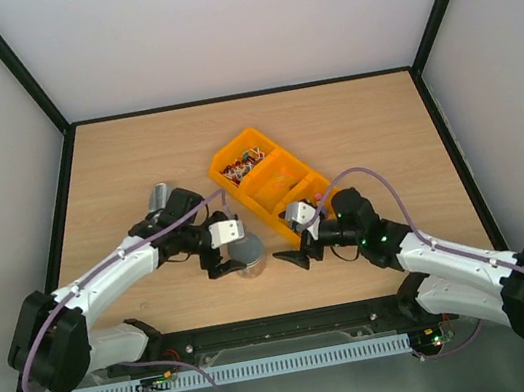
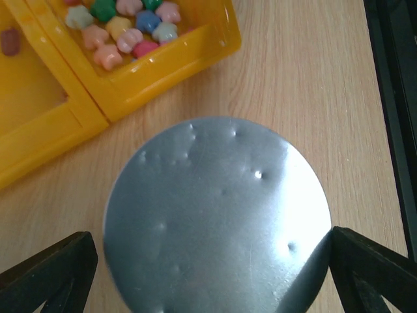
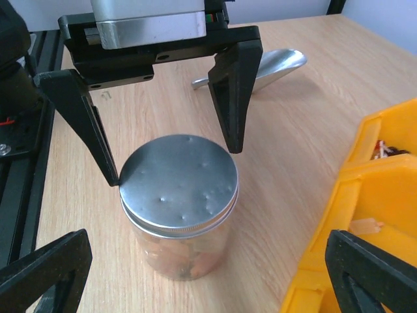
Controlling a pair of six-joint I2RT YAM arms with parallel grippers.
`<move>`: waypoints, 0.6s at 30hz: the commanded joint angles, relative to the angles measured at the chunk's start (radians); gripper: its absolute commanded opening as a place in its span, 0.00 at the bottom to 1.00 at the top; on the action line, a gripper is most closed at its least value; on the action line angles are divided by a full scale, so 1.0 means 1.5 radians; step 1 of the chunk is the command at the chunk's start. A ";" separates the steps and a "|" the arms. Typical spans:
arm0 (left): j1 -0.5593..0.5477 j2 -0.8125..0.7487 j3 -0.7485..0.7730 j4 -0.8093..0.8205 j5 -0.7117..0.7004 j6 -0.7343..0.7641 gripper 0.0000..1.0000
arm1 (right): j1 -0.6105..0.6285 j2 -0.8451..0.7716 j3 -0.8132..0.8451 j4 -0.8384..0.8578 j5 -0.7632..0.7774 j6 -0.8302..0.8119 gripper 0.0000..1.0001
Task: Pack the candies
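Note:
A clear jar (image 1: 250,257) with a dented silver lid (image 3: 179,176) stands on the table in front of the orange tray (image 1: 288,201). Blurred orange-brown contents show through its wall (image 3: 182,251). My left gripper (image 1: 233,254) is open, and its fingers (image 3: 229,98) straddle the lid (image 2: 215,215) with tips right at the rim. My right gripper (image 1: 294,257) is open and empty, just right of the jar. The candies (image 1: 242,167), red and white, lie in the tray's far compartment; a few show in the right wrist view (image 3: 386,151).
Small flower-shaped pieces (image 2: 124,26) in mixed colours fill the tray's near compartment. A metal scoop (image 1: 157,198) lies on the table behind the left arm and also shows in the right wrist view (image 3: 270,65). The table's black front rail (image 2: 391,98) runs close by.

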 commanded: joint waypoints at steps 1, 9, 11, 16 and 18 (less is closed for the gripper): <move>0.004 -0.017 0.053 -0.056 0.001 -0.012 1.00 | -0.012 -0.031 0.045 -0.071 0.024 0.006 0.99; 0.008 -0.050 0.141 -0.119 -0.029 -0.076 1.00 | -0.069 -0.022 0.129 -0.099 0.057 0.040 0.99; 0.019 -0.044 0.174 -0.119 -0.056 -0.118 1.00 | -0.092 -0.008 0.160 -0.108 0.068 0.054 0.99; 0.078 0.001 0.282 -0.125 -0.123 -0.230 0.99 | -0.180 0.037 0.256 -0.154 0.066 0.116 0.99; 0.106 0.023 0.327 -0.144 -0.150 -0.262 0.99 | -0.218 0.053 0.304 -0.184 0.062 0.139 0.99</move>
